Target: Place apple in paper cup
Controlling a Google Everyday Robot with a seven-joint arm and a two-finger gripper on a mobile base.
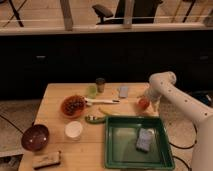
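The apple (143, 104) is a small orange-red fruit on the wooden table (55, 95) near its right edge, just behind the green tray. My gripper (148, 101) is at the end of the white arm, down at the apple and right against its right side. The paper cup (73, 130) is a short white cup standing upright at the left-front of the table, well to the left of the apple and gripper, with nothing seen in it.
A green tray (114, 150) holding a grey sponge (145, 139) sits front right. An orange bowl of dark bits (73, 106), a maroon bowl (35, 137), a pale green round thing (91, 90), a small jar (100, 84), a utensil (102, 101) and a green pepper (93, 119) lie around the cup.
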